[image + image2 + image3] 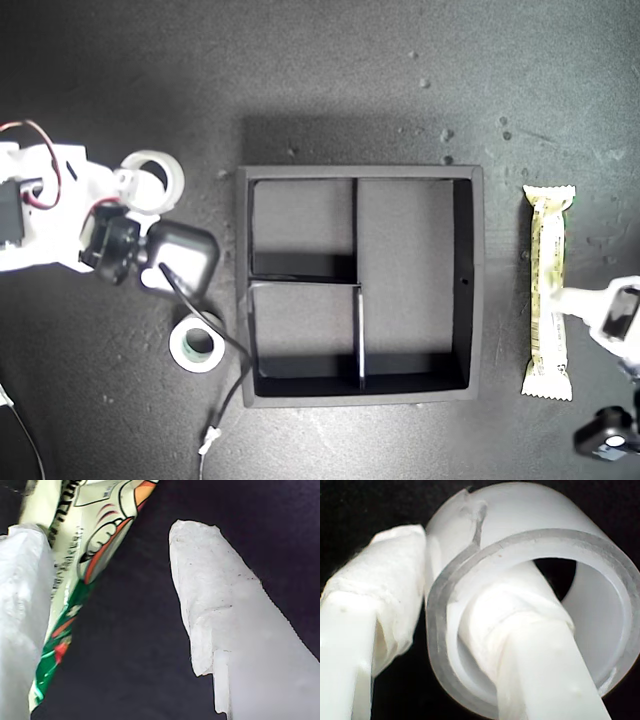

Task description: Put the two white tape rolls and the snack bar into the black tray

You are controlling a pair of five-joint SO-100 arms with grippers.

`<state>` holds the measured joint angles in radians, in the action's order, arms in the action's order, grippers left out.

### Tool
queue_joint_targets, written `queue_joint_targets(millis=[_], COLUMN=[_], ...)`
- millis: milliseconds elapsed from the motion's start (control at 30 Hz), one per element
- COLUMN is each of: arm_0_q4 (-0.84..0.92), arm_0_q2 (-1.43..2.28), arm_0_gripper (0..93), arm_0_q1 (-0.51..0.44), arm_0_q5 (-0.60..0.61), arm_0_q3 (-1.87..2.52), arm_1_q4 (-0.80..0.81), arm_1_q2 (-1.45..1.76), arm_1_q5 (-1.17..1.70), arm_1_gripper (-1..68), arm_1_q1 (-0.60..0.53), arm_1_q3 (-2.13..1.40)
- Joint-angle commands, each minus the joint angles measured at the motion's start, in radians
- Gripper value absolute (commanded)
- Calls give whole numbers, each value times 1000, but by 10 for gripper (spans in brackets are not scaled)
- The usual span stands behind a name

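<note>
Black tray [470, 290]: mid-table, all three compartments bare.

Snack bar [549, 290]: flat on the table just outside the tray's wall on the exterior view's right, lengthwise along it.

My first gripper [107, 605]: fingers spread, one finger [22, 610] against the bar's printed wrapper [75, 575], the other standing off over bare table. Risk: the bar sits off-centre between the fingers, so closing may nudge or tip the slick wrapper rather than pinch it; a hold near one end would let it droop and catch the tray wall.

Larger white tape roll [153, 178]: near the table's edge at the exterior view's left.

My second gripper [442, 630]: one finger [520, 645] through the ring's hole, the other outside its wall, pinching the wall. Risk: a one-wall hold may let the ring swing or slide off.

Smaller roll [197, 343]: greenish core, just beside the tray's outer wall, untouched.

Obscured: the first gripper's fingertips blur in the exterior view; cables cross near the smaller roll; whether the larger roll is lifted cannot be told.
</note>
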<state>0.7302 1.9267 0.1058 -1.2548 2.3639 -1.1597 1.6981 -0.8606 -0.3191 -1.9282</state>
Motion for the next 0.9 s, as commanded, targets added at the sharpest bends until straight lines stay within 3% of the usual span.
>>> queue_joint_targets(millis=[0, 233, 467, 700, 867], arm_0_q4=[86, 321, 407, 410, 422], arm_0_q2=[0, 14, 87, 74, 29], arm_0_gripper=[0, 0, 0, 0, 0], arm_0_q1=[-21, -58, -67, -97, -129], arm_0_q5=[21, 35, 38, 34, 44], arm_0_q3=[-123, -339, -399, -437, -525], arm_1_q4=[8, 64, -32, 77, 163], arm_1_q2=[-86, -195, -195, -196, -198], arm_1_q5=[314, 393, 448, 453, 425], arm_1_gripper=[160, 196, 213, 115, 89], arm_1_q1=[34, 91, 98, 103, 94], arm_1_q3=[63, 77, 179, 129, 58])
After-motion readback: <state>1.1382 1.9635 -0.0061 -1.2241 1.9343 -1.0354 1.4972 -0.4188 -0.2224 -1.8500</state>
